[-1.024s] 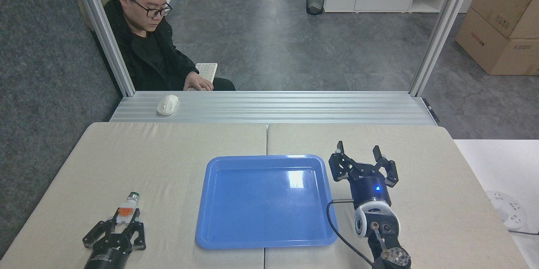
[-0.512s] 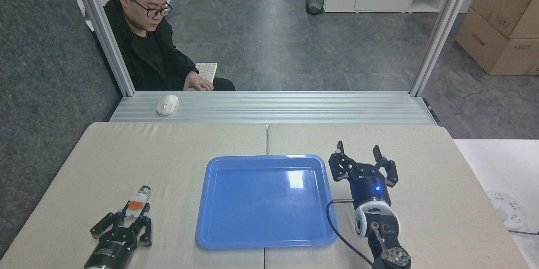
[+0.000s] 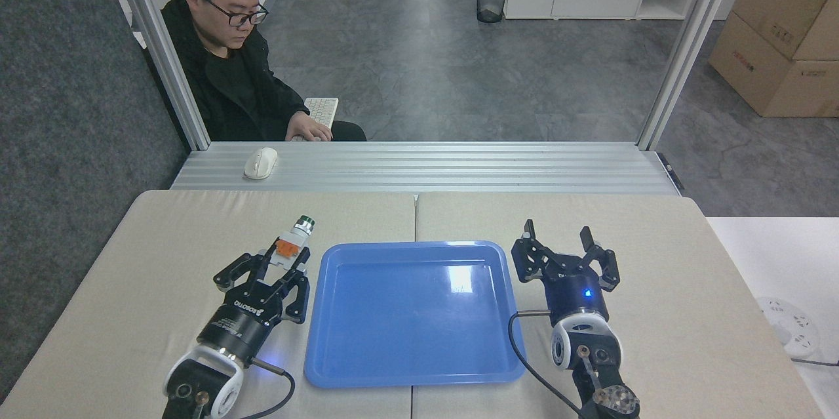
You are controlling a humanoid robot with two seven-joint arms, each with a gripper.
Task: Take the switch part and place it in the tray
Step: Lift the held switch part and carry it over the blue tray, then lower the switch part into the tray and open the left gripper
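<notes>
The switch part has a white body, an orange middle and a green tip pointing up and to the right. My left gripper is shut on its white body, holding it just left of the tray's far left corner. The glossy blue tray lies in the middle of the table with nothing in it. Beside the tray's right rim my right gripper stands open, with nothing between its fingers.
A person in black sits behind the table at the far left, one hand on a keyboard. A white mouse rests on the metal ledge. A white round device lies on the side table at right. Cardboard boxes stand far right.
My left gripper has carried the switch part forward and to the right, from the table's near left corner to beside the tray's far left corner. The right arm has not moved.
</notes>
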